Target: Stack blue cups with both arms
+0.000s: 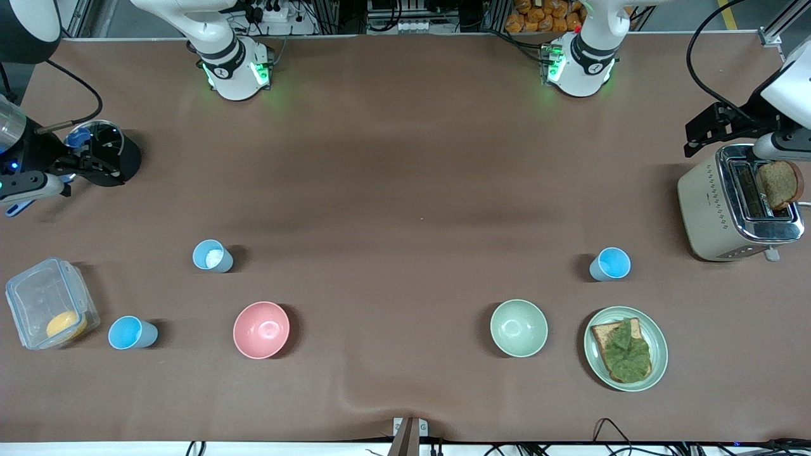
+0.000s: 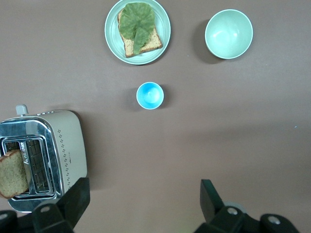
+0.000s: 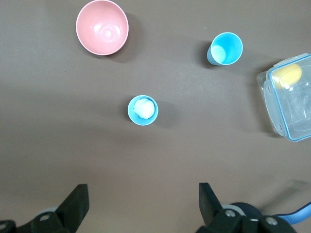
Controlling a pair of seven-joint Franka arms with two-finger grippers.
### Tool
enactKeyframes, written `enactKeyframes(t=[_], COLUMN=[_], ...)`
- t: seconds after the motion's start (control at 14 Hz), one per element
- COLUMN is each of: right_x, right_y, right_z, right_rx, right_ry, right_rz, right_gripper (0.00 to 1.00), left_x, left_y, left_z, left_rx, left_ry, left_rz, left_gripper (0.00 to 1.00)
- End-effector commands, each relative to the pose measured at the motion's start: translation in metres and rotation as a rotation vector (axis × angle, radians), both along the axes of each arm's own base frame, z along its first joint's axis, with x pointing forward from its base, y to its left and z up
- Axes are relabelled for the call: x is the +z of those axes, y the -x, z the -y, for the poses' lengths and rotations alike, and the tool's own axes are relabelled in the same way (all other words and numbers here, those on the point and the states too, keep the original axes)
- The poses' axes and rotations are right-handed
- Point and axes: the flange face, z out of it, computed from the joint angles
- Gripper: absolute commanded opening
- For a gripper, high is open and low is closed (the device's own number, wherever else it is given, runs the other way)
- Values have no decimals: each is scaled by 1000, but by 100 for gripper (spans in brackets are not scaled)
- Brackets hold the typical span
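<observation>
Three small tapered light-blue plastic cups stand upright on the brown tabletop [image 1: 405, 190], well apart from each other. The cup with something white inside [image 1: 211, 256] stands toward the right arm's end, farther from the front camera than the round pink plastic bowl [image 1: 261, 329]. The second blue cup [image 1: 131, 333] stands at that same end, nearer the camera, between the pink bowl and the clear lidded plastic container with a yellow piece inside [image 1: 51, 304]. The third blue cup [image 1: 611, 264] stands toward the left arm's end, farther from the camera than the pale green plate carrying toast and a green leaf [image 1: 625, 348], with the pale green bowl [image 1: 518, 327] near it.

The right hand [image 3: 141, 206] hangs at its end of the tabletop, over a black round object with a blue piece [image 1: 101, 152]; its fingers are spread wide with nothing between them. The left hand [image 2: 143, 201] hangs over the bare tabletop beside the cream and chrome toaster [image 1: 738, 202], fingers likewise wide and holding nothing. A brown slice of bread [image 1: 779, 183] sticks up from the toaster's slot. In the left wrist view the third blue cup [image 2: 149, 95] stands between the toaster and the plate.
</observation>
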Motion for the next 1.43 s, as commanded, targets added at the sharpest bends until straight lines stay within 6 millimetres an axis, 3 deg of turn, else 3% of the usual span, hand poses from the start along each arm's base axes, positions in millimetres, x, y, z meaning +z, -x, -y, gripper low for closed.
enactKeyframes(t=[0.0, 0.29, 0.93, 1.14, 1.36], right_x=[8, 8, 8, 7, 0], right_y=[5, 6, 6, 5, 2], right_z=[-6, -7, -9, -5, -2], right_rx=[3, 5, 4, -2, -8], right_ry=[16, 16, 7, 7, 8], right_rz=[4, 1, -4, -6, -16], right_gripper=[100, 100, 100, 100, 100], left_x=[7, 4, -23, -38, -41], left_y=[3, 3, -9, -11, -13], left_z=[-3, -4, -14, -24, -33], left_rx=[-2, -7, 6, 17, 33], left_ry=[21, 20, 17, 6, 7], left_rz=[-1, -9, -60, -90, -95], left_gripper=[100, 100, 100, 100, 100])
